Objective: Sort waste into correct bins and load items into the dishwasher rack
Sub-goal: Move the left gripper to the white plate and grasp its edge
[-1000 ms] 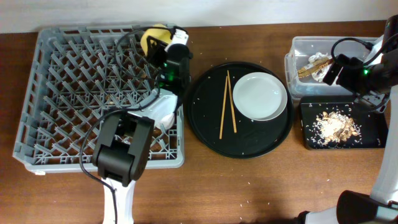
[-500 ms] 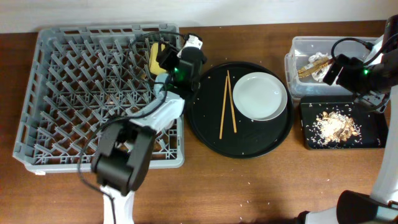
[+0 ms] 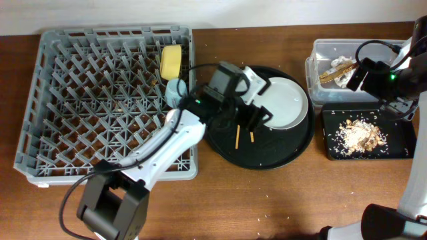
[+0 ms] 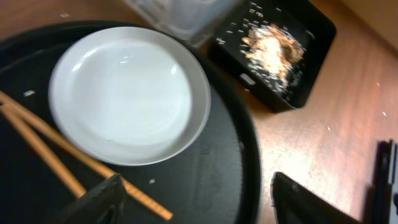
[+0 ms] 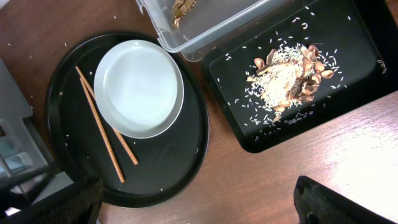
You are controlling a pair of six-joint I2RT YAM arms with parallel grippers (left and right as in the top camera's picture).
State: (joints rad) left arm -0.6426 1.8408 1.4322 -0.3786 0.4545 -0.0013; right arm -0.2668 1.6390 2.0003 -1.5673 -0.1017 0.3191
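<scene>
The left gripper (image 4: 199, 204) hangs over the round black tray (image 4: 233, 155), its jaws spread wide and holding nothing. The white plate (image 4: 127, 93) lies just ahead of them, toward the left finger, and the 2 chopsticks (image 4: 43, 154) run under that finger. The right gripper (image 5: 199, 205) is spread and empty too, with the food scraps (image 5: 283, 78) on the shallow black tray (image 5: 354, 37) ahead of its right finger.
</scene>
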